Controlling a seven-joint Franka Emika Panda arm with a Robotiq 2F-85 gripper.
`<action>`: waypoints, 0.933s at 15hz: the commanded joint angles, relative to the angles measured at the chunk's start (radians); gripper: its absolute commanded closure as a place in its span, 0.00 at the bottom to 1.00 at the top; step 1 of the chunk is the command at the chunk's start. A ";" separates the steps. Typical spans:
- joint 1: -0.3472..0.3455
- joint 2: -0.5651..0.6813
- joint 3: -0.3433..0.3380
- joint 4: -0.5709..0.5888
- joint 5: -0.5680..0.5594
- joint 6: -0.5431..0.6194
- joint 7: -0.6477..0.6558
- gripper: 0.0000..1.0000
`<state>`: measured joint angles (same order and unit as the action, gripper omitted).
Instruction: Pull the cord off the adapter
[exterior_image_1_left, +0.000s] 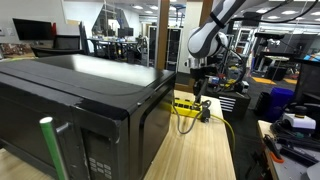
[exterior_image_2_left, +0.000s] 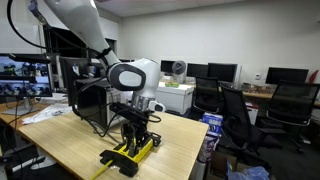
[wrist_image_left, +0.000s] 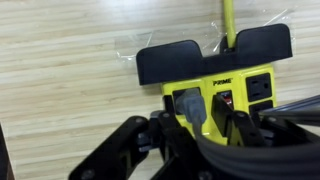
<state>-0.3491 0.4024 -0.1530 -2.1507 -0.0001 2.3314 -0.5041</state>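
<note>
The yellow adapter (wrist_image_left: 215, 85) lies on the wooden table with black brackets at its end. It also shows in both exterior views (exterior_image_1_left: 186, 107) (exterior_image_2_left: 133, 155). A grey plug (wrist_image_left: 190, 104) sits in one of its sockets, and its dark cord (wrist_image_left: 250, 148) runs off to the lower right. My gripper (wrist_image_left: 197, 114) is down over the adapter, with one finger on each side of the grey plug. A small gap shows beside the plug, so the jaws look open. The gripper also shows in both exterior views (exterior_image_1_left: 201, 97) (exterior_image_2_left: 136, 137).
A large black microwave (exterior_image_1_left: 80, 95) (exterior_image_2_left: 90, 100) stands on the table close beside the adapter. The adapter's own yellow cable (wrist_image_left: 228, 15) leads away across the table (exterior_image_1_left: 228, 150). A green handle is fixed to the microwave's door. Office chairs and desks surround the table.
</note>
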 joint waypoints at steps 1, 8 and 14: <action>0.004 -0.009 -0.006 -0.001 -0.016 -0.022 0.022 0.87; -0.004 -0.054 0.008 -0.001 0.011 -0.066 -0.005 0.93; -0.020 -0.064 0.016 0.002 0.037 -0.084 -0.036 0.93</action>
<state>-0.3515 0.3962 -0.1535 -2.1444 0.0033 2.3148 -0.5068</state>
